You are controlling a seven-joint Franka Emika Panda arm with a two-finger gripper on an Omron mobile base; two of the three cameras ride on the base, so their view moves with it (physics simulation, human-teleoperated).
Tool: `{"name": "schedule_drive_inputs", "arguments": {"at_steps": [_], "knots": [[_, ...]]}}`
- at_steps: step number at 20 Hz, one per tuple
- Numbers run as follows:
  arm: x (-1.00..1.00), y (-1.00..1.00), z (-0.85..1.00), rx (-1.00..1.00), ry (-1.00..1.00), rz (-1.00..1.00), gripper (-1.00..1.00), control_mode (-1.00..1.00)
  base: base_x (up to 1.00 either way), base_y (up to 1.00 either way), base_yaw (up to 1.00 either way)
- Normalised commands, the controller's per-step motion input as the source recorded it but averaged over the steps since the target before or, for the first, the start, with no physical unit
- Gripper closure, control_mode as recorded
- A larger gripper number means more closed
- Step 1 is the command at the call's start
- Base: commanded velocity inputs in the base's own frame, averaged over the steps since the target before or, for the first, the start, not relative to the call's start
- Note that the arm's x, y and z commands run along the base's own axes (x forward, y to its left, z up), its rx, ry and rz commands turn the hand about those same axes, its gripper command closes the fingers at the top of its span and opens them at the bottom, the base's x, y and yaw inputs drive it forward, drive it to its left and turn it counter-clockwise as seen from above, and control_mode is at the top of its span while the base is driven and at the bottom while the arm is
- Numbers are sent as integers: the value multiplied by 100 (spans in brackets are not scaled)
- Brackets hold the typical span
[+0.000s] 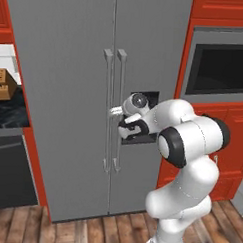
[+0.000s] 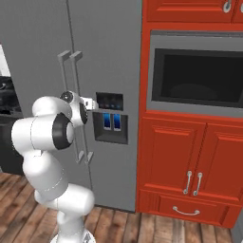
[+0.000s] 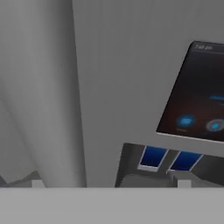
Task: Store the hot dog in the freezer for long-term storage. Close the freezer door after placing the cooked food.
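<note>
Hovering right at the freezer door (image 1: 144, 94), the claw (image 1: 115, 111) sits just beside the door's long vertical bar handle (image 1: 119, 111), at about mid-height of the bar. Cannot tell whether the claw is spread or pressed together: the fingers are too small in the left base view, hidden behind the arm in the right base view, and barely show in the hand view. Nothing visible pinched in it.

Just right of the claw on the same door is the black dispenser recess (image 2: 110, 127), with a dark control panel (image 3: 197, 94) above it and two blue paddles (image 2: 112, 121) inside. In the hand view the bar handle (image 3: 52, 92) runs as a pale column close to the claw, with flat grey door face between it and the panel.

Left of the claw, across the centre seam, is the wider plain door (image 1: 60, 91) with its own bar handle (image 1: 106, 110). Both doors are shut, so the freezer interior is hidden. Cannot tell where the hot dog is.

Further right of the claw: a built-in oven (image 2: 194, 78) in red cabinets (image 2: 190, 161). Far left: a dark counter (image 1: 8, 113) with a boxy tan-brown object, what it is or holds not readable. Wood floor (image 1: 63, 231) below.
</note>
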Motion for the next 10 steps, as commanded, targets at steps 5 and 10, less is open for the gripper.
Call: {"name": "schedule_drive_inputs", "arguments": {"at_steps": [5, 10], "knots": [[54, -20, 3, 3, 0, 0, -100, -100, 0, 0, 0], [30, -11, 18, 5, 0, 0, -100, -100, 0, 0, 0]]}}
